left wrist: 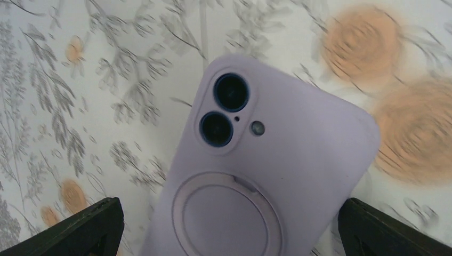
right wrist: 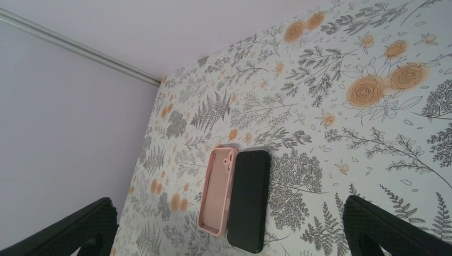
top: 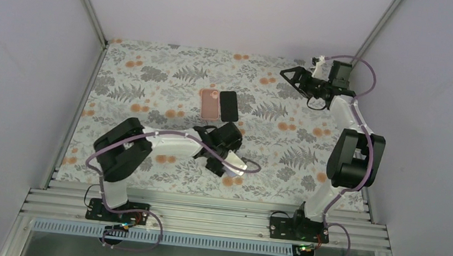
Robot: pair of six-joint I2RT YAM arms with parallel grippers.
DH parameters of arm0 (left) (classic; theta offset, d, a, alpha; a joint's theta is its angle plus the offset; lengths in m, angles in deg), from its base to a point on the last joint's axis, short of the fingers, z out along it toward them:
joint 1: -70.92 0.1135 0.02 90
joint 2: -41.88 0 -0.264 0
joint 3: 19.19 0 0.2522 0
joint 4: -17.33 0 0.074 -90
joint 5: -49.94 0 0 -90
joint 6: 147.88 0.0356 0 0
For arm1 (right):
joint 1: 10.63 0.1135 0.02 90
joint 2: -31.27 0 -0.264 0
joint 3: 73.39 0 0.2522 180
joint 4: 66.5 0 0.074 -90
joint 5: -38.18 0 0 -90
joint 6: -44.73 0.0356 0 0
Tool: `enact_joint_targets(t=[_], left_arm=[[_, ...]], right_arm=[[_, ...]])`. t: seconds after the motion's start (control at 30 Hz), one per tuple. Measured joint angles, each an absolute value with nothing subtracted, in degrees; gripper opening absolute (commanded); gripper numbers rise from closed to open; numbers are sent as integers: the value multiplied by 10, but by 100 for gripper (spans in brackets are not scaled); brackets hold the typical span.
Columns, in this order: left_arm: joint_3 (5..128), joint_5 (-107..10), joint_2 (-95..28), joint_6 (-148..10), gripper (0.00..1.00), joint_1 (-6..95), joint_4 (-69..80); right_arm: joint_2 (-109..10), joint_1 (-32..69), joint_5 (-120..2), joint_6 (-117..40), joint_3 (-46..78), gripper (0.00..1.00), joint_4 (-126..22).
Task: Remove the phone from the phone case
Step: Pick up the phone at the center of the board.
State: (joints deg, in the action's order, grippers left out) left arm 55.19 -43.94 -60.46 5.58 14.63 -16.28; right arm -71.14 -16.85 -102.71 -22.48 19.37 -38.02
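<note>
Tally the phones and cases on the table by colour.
Pink: 1, the empty case
Black: 1, the bare phone
Lilac: 1, the cased phone
Total: 3

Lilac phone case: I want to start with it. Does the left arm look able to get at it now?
Probably yes: the left gripper hangs right over the lilac phone case, jaws open to either side, with nothing between.
</note>
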Motion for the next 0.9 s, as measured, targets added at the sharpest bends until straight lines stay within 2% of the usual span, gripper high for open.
enact_joint_targets(t=[0.2, 0.5, 0.73, 0.9], left_arm=[[669, -476, -682, 22, 100, 152, -215], [838, -544, -791, 9, 100, 186, -379], [847, -540, -806, 16, 99, 204, -433], [837, -536, -801, 20, 87, 216, -439]], right_arm=[[-711, -184, -1037, -225, 205, 99, -376], [-711, -205, -1043, -223, 207, 99, -375], [-711, -205, -1049, -223, 208, 99, -376], [-710, -205, -1051, -223, 203, 99, -379]])
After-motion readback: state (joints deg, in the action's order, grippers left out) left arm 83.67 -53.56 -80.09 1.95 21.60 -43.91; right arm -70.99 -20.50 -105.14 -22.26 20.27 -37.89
